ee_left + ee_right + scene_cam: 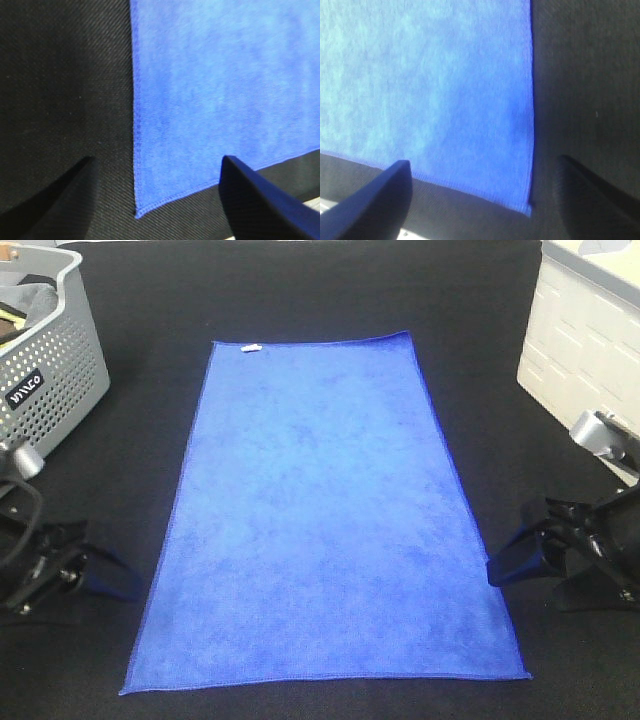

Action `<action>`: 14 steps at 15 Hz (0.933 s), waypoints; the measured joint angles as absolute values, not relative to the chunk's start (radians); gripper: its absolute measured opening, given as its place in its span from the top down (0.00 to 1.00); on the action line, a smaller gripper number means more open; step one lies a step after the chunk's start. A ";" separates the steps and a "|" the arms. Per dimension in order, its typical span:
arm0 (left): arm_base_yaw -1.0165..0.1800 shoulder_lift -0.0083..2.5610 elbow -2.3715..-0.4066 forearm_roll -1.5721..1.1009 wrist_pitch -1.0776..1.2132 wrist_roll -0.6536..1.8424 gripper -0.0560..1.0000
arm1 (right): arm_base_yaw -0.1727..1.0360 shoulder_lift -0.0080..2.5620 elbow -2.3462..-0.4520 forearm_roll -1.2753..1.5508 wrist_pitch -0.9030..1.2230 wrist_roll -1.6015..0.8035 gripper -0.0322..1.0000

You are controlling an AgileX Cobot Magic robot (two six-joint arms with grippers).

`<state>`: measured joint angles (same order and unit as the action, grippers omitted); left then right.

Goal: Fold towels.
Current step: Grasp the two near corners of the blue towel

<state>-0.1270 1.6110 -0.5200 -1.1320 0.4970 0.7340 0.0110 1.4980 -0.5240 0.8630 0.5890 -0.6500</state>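
Pre-grasp, first fold not started. Blue rectangular microfibre towel (325, 510) lies flat on black woven tabletop (300, 290). Left gripper (157, 165) and right gripper (482, 160) are both spread wide and empty, with a towel corner just ahead of each. Next, probably: descend, pinch both corners together, carry them to the far edge.

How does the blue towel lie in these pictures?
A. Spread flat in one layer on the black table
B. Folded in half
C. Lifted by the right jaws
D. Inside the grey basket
A: the towel lies flat on the table, with all four corners showing and no fold in it.
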 joint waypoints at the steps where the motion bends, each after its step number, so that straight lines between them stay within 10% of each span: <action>1: -0.143 1.641 -0.520 -1.146 0.478 0.741 0.33 | 0.011 1.518 -0.522 0.888 0.579 -0.681 0.26; 9: -0.199 1.805 -0.526 -1.479 0.479 1.045 0.33 | 0.101 1.727 -0.516 1.067 0.540 -0.873 0.29; 14: -0.201 1.877 -0.526 -1.664 0.560 1.229 0.51 | 0.190 1.760 -0.518 1.205 0.450 -0.878 0.51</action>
<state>-0.2010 1.8770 -0.5260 -1.6640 0.5600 1.2290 0.1900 1.7600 -0.5180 1.2050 0.4500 -0.8780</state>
